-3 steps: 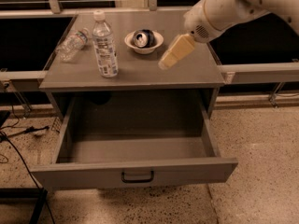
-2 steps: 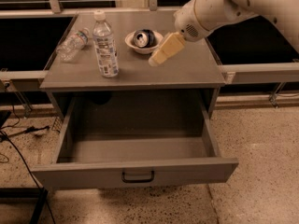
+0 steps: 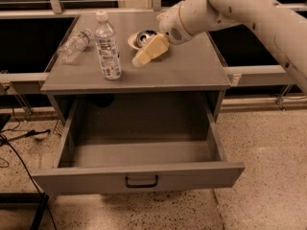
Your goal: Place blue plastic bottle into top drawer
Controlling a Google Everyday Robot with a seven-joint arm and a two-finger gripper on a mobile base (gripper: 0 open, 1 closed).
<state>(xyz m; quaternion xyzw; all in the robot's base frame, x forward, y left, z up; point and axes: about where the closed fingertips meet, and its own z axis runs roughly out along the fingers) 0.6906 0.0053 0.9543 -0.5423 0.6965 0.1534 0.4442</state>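
The blue plastic bottle (image 3: 107,46) stands upright on the left part of the grey cabinet top (image 3: 192,71), white cap up, printed label round its lower half. My gripper (image 3: 140,59) hangs over the cabinet top just right of the bottle and apart from it, its cream fingers pointing down-left toward the bottle's base. It holds nothing. The top drawer (image 3: 139,176) is pulled wide open below, with a small black handle (image 3: 141,181) on its front panel. Its inside is bare.
A smaller clear bottle (image 3: 74,45) lies on its side at the top's left edge. A white bowl with a can in it (image 3: 142,38) sits behind my gripper. Black cables (image 3: 19,143) run over the speckled floor at left. Railings flank the cabinet.
My gripper has moved left across the cabinet top, from right of the bowl towards the blue plastic bottle. The bottle and drawer have not moved.
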